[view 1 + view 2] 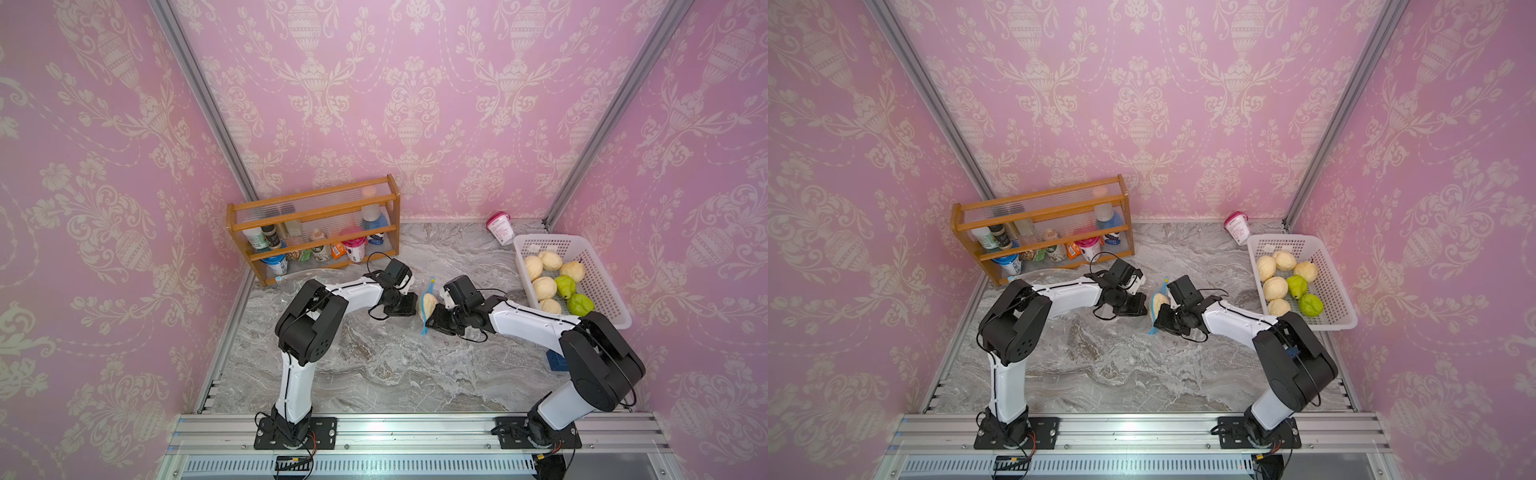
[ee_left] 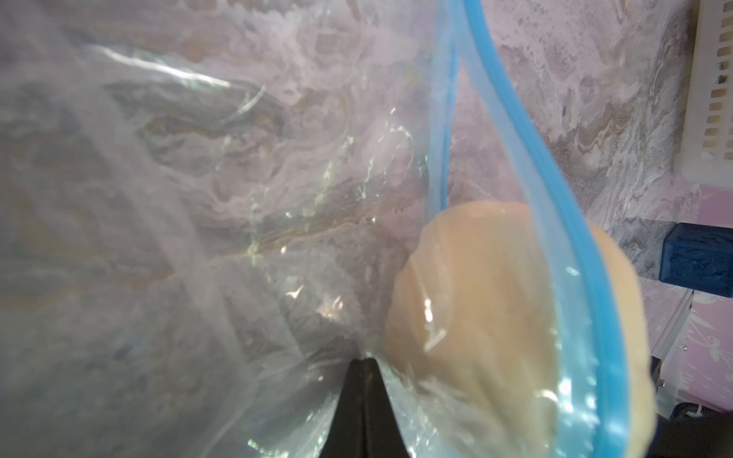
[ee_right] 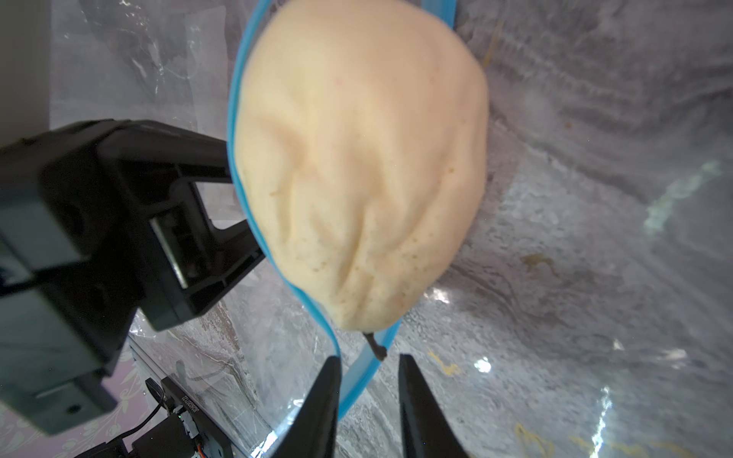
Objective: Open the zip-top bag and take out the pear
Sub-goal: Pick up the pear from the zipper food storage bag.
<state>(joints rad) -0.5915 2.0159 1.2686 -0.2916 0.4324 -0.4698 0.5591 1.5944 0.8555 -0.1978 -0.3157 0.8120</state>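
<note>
Right wrist view: a pale yellow pear (image 3: 357, 178) sits in the open mouth of a clear zip-top bag (image 3: 595, 238). Its brown stem (image 3: 375, 345) points out past the blue zip rim (image 3: 235, 119), which curves around the fruit. The right gripper (image 3: 369, 360) is right at the stem. Its two black fingers stand apart with a clear gap, and the blue rim runs between them, not visibly pinched. In the left wrist view, the left gripper (image 2: 365, 368) has its fingers pressed together on a fold of the bag's clear plastic beside the pear.

In both top views the pear and bag are near the middle of the grey marble table (image 1: 374, 374), between the two grippers, which face each other. On the right arm's side, a white basket (image 1: 557, 238) holds pale and green pears. A wooden rack (image 1: 311, 198) of jars and cups stands at the back left. A pink-lidded cup (image 1: 500, 226) is at the back, and a blue block (image 1: 556, 362) lies beside the right arm.
</note>
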